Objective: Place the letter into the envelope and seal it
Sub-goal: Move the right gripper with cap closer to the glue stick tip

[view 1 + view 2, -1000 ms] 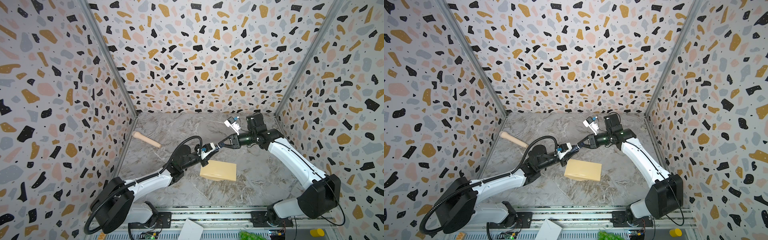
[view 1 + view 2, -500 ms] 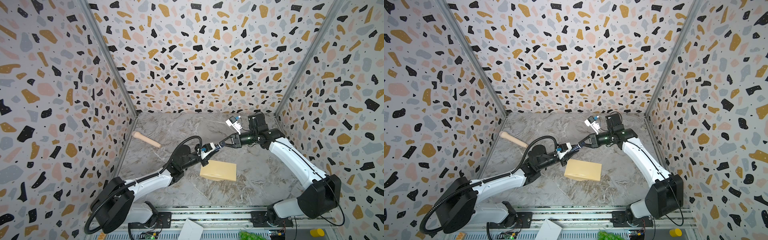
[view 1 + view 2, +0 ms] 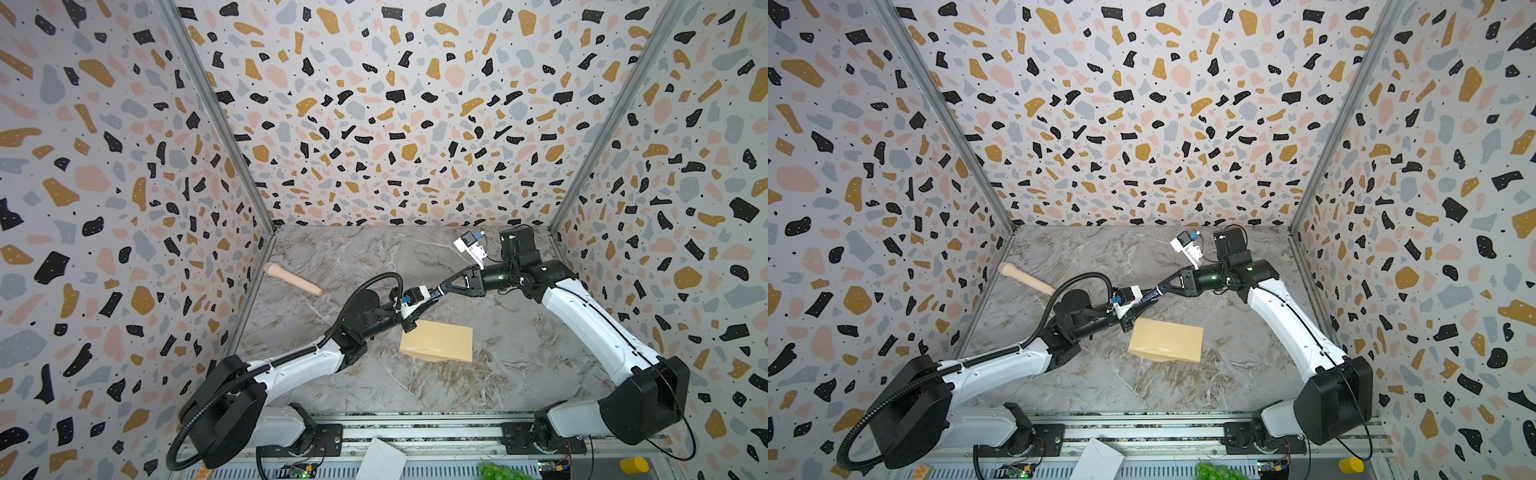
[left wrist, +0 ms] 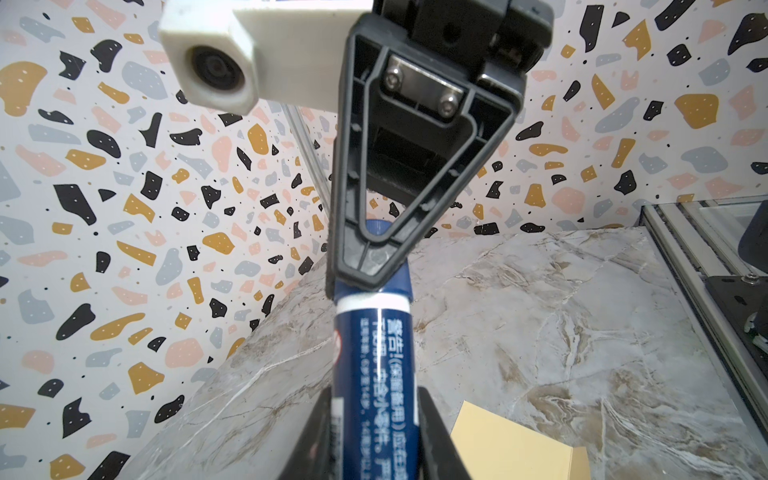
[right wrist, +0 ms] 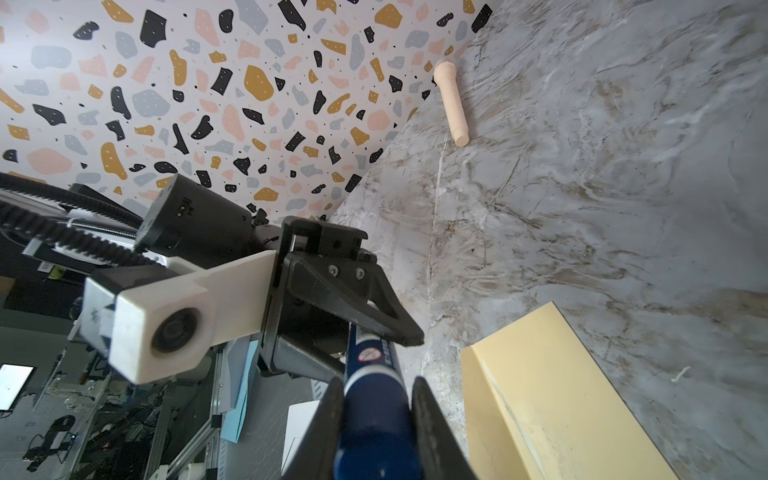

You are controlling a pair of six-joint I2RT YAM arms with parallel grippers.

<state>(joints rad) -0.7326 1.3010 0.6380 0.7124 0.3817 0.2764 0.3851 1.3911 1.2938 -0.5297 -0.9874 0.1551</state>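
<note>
Left wrist view: the left gripper point(image 4: 376, 399) and right gripper point(image 4: 370, 274) stayed clamped on opposite ends of a blue glue stick point(image 4: 374, 340), barely shifted over the past second, its cap seemingly not yet off. The envelope point(image 4: 511, 449) lay flat on the marble table point(image 4: 540, 311) near them, sealing still waiting on glue; the letter was out of sight, perhaps already inside.

In both top views the left arm point(image 3: 291, 365) stretches low from 7 o'clock, with the left pincer point(image 3: 429, 297) aimed toward 2 o'clock. The right arm point(image 3: 590, 320) rises from 5 o'clock and bends, with the right pincer point(image 3: 446, 288) aimed toward 8 o'clock. Meeting tip to tip, both clamp one blue tube point(image 4: 374, 374).
</note>
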